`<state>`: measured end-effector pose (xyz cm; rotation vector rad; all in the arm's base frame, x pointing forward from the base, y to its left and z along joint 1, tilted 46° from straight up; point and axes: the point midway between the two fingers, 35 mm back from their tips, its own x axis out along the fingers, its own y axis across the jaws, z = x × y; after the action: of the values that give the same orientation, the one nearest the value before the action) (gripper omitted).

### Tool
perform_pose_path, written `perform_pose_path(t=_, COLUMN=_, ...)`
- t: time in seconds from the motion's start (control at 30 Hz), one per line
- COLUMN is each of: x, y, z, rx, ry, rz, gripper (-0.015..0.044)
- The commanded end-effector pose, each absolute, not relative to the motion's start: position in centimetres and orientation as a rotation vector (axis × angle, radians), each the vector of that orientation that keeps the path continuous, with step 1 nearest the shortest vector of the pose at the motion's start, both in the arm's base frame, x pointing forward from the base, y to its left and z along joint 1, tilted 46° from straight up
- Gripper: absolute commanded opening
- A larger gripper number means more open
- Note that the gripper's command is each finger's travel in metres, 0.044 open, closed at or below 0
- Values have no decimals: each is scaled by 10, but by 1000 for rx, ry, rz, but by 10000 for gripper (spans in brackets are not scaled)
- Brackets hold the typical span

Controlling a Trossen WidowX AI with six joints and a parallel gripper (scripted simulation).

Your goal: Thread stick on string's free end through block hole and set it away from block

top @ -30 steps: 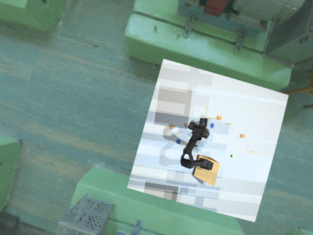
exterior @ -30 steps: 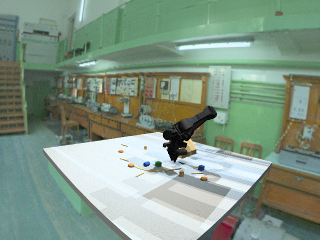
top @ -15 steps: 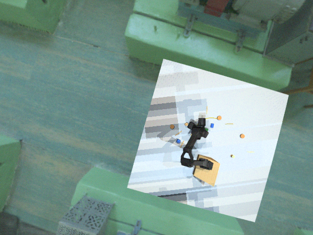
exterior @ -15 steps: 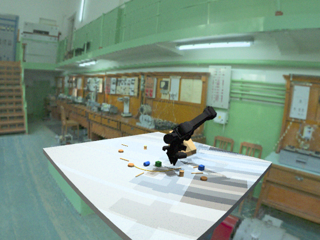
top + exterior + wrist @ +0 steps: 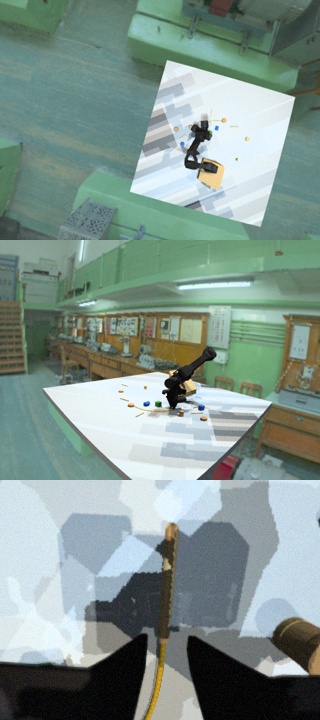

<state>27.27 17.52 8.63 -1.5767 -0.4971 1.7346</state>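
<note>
The wooden stick on the string point(image 5: 169, 580) lies on the table, its far end pointing away from the fingers in the wrist view. The yellow string point(image 5: 215, 120) point(image 5: 155, 411) point(image 5: 159, 672) curves from it to the round wooden button point(image 5: 224, 120) point(image 5: 131, 405). My gripper point(image 5: 172, 408) point(image 5: 167, 641) is partly open and holds nothing. Its narrow gap is low over the table, at the joint of stick and string. The wooden block point(image 5: 211, 179) point(image 5: 190, 387) stands on the table, partly behind or under the arm. Its hole is not visible.
A wooden cylinder point(image 5: 181, 413) point(image 5: 300, 642) stands close beside the gripper. A green cube point(image 5: 211, 132) point(image 5: 158, 403), a blue cylinder point(image 5: 216, 128) point(image 5: 146, 403) and a blue block point(image 5: 182, 144) point(image 5: 201, 407) are nearby. Several loose sticks and other wooden discs lie around.
</note>
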Motion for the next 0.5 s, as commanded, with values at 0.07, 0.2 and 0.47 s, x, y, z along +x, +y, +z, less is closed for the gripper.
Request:
perform_pose_path(t=0.07, x=271, y=182, z=78, rx=-1571, ry=-490, rz=1740, gripper=124)
perform_pose_path(t=0.2, x=270, y=184, z=76, rx=-1571, ry=-491, rz=1740, gripper=124)
perform_pose_path(t=0.47, x=271, y=184, z=78, rx=-1572, ry=-497, rz=1738, gripper=0)
